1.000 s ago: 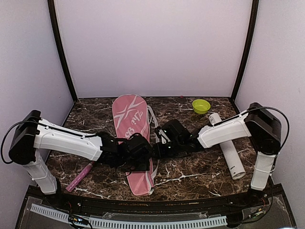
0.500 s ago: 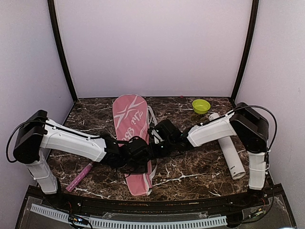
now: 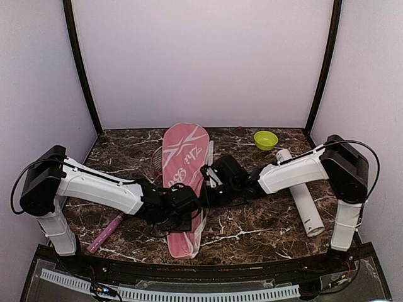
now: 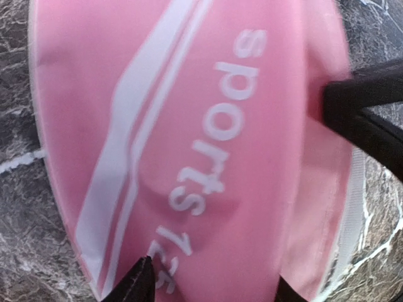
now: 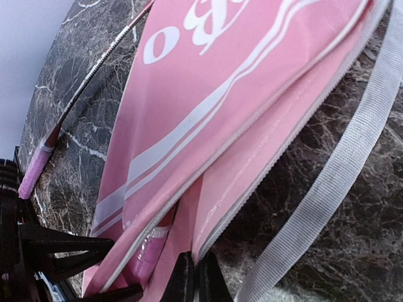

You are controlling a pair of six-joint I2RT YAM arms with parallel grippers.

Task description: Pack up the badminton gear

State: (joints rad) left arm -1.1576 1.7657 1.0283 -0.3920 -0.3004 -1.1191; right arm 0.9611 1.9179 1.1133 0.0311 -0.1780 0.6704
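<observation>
Right gripper (image 5: 193, 267): fingers clenched on lower flap edge of long pink fabric racket cover (image 5: 208, 94), at open seam. Upper flap raised off lower flap. Pink racket handle (image 5: 148, 251) shows in opening, just left of fingers. White webbing strap (image 5: 334, 189) trails right of fingers.
Left gripper (image 4: 213, 277): jaws apart over cover's printed face; contact cannot be told.
Second thin racket with pink handle (image 5: 38, 165) on dark marble table (image 3: 252, 229), across cover from right gripper.
Tall white tube (image 3: 302, 198) lies under right arm; small lime-green bowl (image 3: 266, 139) beyond it.

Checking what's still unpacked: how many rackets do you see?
2. One racket lies left of the cover; the other's handle shows inside the cover's open edge. More could be hidden inside.
</observation>
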